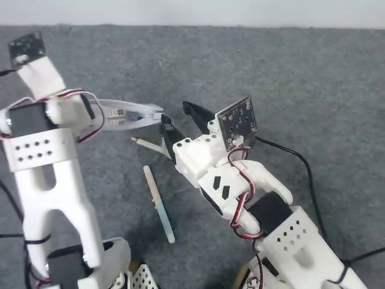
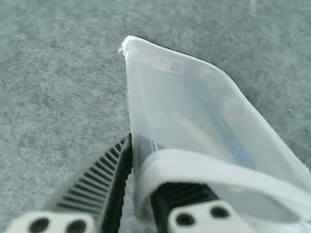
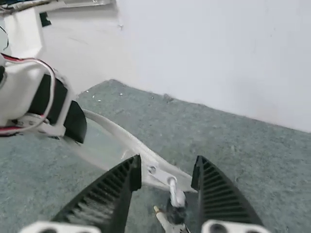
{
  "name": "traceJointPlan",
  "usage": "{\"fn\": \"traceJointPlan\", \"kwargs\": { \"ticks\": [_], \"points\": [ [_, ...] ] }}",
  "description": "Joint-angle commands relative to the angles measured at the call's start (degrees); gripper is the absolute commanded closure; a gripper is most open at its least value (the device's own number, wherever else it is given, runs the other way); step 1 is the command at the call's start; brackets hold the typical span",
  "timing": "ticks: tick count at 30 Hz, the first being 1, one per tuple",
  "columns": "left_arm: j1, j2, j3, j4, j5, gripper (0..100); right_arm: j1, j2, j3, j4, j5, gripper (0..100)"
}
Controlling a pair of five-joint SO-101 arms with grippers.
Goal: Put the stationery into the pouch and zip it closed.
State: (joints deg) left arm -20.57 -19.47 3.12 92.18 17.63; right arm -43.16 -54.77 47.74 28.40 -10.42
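– Plastic pouch (image 2: 194, 111): where is it hanging?
– Left end effector (image 2: 138, 165) is clamping it aloft. Right end effector (image 3: 167, 162) is gaping around its zip pull (image 3: 172, 191); pinching that looks next. Two pens are lying loose.

White arms (image 1: 54, 180), black jaws, red cables (image 1: 242, 198)
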Motion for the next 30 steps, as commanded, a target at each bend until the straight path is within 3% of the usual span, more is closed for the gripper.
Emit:
{"fn": "traceJointPlan", "kwargs": {
  "ticks": [1,9,18,30],
  "points": [
    [-2.5,-3.1,-2.2,0.1,0.6,99,0.9,-2.2,-1.8,1.7,1.0,84.3],
    [-11.5,-3.2,-2.2,-1.9,0.7,99,2.1,0.6,-1.9,6.0,1.0,84.3],
    [-20.7,-3.1,-2.1,-3.5,1.1,99,1.9,14.9,-4.7,6.0,0.7,84.3],
    [-25.2,-3.1,-1.9,-4.5,2.2,99,-8.2,32.0,-7.7,5.0,0.5,84.3]
  ]
}}
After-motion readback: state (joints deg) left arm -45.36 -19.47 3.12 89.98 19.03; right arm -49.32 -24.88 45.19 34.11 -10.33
